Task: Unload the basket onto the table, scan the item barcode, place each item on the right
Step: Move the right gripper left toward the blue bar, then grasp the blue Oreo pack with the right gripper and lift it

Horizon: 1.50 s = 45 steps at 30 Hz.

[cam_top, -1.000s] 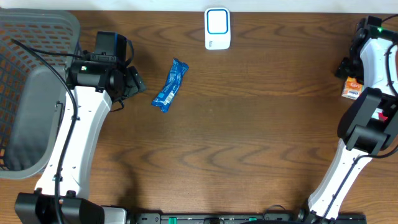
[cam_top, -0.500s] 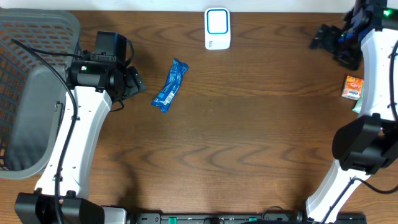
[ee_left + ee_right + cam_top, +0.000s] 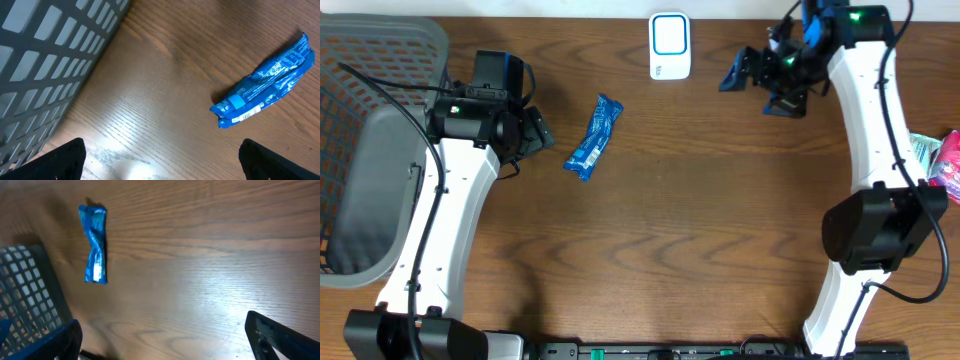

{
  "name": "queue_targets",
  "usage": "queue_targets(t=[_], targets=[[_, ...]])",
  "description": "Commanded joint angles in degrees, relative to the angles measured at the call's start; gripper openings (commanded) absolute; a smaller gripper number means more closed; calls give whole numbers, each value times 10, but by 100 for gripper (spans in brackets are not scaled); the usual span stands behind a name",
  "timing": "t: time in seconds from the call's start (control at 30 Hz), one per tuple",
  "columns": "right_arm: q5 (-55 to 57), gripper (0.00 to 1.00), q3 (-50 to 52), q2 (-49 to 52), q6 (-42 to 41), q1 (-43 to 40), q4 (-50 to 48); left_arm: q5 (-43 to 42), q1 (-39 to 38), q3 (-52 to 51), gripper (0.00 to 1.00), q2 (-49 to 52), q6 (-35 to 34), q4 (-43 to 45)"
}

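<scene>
Far left on your desk (image 3: 670,220) sits the grey basket (image 3: 360,150). Next, your left gripper (image 3: 540,135) hangs with jaws spread wide, holding nothing, just beside the blue packet (image 3: 594,137), which lies flat on the wood, touching neither gripper. Further right, at the back edge, stands the white scanner (image 3: 670,46). Your right gripper (image 3: 755,92) hovers near its right side, jaws wide and empty
</scene>
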<state>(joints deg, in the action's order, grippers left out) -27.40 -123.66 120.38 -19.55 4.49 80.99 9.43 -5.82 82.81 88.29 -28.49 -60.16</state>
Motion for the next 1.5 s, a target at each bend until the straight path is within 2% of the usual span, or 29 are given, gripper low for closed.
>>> queue_targets(t=[0.0, 0.33, 0.57, 0.93, 1.13, 1.23, 1.3, 1.37, 1.47], targets=[[3, 99, 1, 4, -6, 16, 0, 11, 0, -2, 98, -3, -3, -2], [3, 99, 1, 7, -23, 32, -22, 11, 0, -2, 98, -3, -3, -2], [8, 99, 1, 12, -21, 85, -59, 11, 0, -2, 98, -3, -3, -2], [82, 99, 14, 22, -23, 153, -138, 11, 0, -2, 98, -3, -3, -2], [106, 98, 37, 41, -127, 191, -189, 11, 0, -2, 98, -3, -3, -2], [100, 95, 52, 60, -172, 207, -220, 11, 0, -2, 98, -3, -3, -2], [82, 93, 57, 75, -172, 219, -242, 11, 0, -2, 98, -3, -3, -2], [63, 85, 58, 92, -172, 232, -261, 11, 0, -2, 98, -3, -3, -2], [38, 81, 58, 120, -173, 255, -298, 11, 0, -2, 98, -3, -3, -2]])
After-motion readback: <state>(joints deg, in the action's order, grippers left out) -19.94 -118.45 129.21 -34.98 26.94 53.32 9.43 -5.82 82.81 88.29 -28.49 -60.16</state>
